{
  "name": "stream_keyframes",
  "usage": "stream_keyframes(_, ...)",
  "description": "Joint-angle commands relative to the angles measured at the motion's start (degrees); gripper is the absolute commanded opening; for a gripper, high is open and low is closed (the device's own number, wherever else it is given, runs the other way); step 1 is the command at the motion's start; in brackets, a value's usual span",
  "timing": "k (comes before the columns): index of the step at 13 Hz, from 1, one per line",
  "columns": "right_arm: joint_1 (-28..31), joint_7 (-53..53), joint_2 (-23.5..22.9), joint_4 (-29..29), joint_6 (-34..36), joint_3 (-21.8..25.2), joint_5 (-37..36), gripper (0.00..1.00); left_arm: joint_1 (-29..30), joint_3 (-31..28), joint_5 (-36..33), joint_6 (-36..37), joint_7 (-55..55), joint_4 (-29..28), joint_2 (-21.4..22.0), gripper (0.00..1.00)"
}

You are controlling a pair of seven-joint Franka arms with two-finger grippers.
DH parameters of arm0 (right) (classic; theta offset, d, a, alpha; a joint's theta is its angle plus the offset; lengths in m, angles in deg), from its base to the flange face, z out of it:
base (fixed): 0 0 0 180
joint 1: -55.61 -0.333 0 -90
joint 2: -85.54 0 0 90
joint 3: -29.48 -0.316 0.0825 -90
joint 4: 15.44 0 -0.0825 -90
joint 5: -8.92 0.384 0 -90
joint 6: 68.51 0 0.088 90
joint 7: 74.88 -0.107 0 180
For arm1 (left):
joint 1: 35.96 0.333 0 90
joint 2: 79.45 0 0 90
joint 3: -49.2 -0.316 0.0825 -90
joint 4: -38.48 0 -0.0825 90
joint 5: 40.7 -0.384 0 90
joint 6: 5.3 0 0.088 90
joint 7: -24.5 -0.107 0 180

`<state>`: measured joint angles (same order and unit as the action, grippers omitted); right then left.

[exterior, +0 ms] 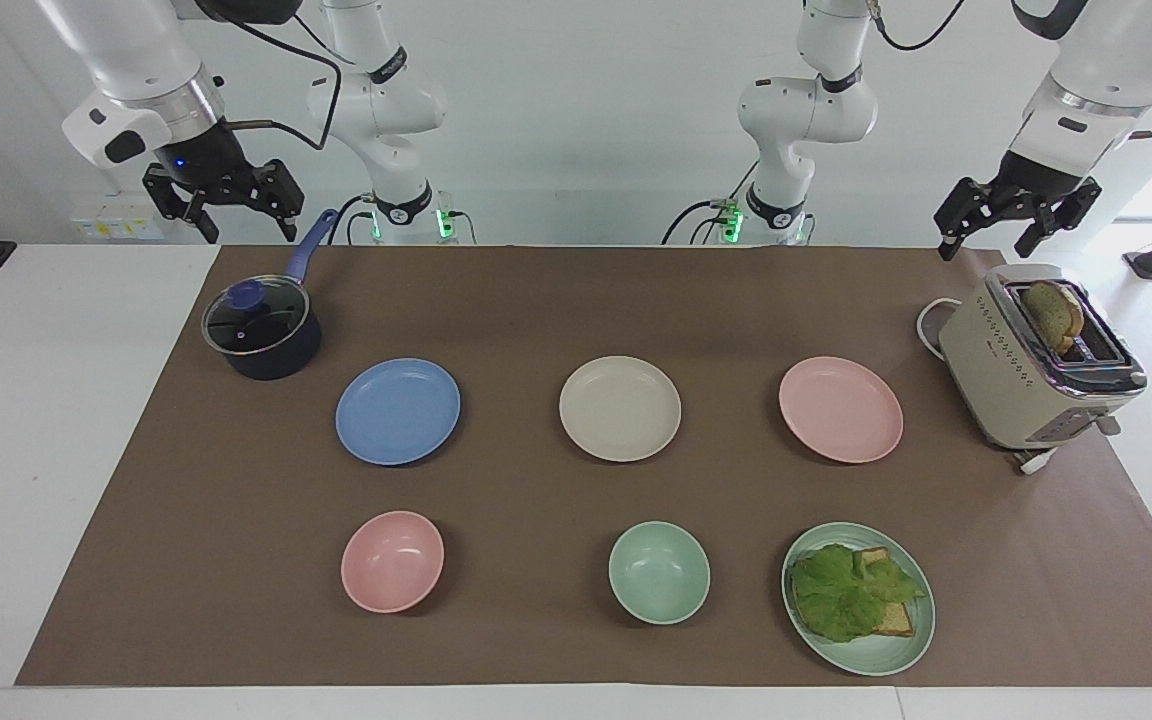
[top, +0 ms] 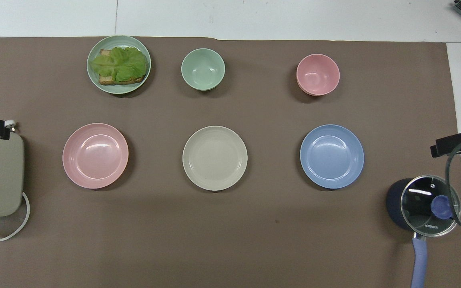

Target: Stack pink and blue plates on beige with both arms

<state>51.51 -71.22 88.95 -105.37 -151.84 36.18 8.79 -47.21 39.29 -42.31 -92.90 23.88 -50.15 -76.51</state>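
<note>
Now both grippers are held high, fingers apart: pink plate (exterior: 841,409) is found below left gripper (exterior: 1016,222), blue plate (exterior: 398,411) below right gripper (exterior: 221,205), beige plate (exterior: 620,408) between.

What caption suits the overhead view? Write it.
Pink plate, beige plate and blue plate in a row, unstacked.

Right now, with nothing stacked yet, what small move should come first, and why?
Probably lower the open left gripper, raised over the toaster, toward the pink plate at its end. That plate, the beige plate and the blue plate lie apart in a row, untouched; the open right gripper hangs over the pot.
</note>
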Motion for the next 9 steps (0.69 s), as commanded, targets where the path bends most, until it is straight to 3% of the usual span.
stream_keyframes(1, 0.5, 1.43, 0.9, -0.77, -0.35, -0.28, 0.04, 1.0, 0.0, -0.19, 0.64, 0.68, -0.86, -0.14, 0.76, 1.0)
stream_keyframes(5, 0.5, 1.43, 0.9, -0.77, -0.35, -0.28, 0.04, 1.0, 0.35, -0.72, 0.73, 0.77, -0.96, -1.28, 1.19, 1.0)
stream_keyframes(9, 0.5, 1.43, 0.9, -0.77, -0.35, -0.28, 0.04, 1.0, 3.42, -0.81, 4.68, -5.53, -0.79, -9.08, 1.9, 1.0)
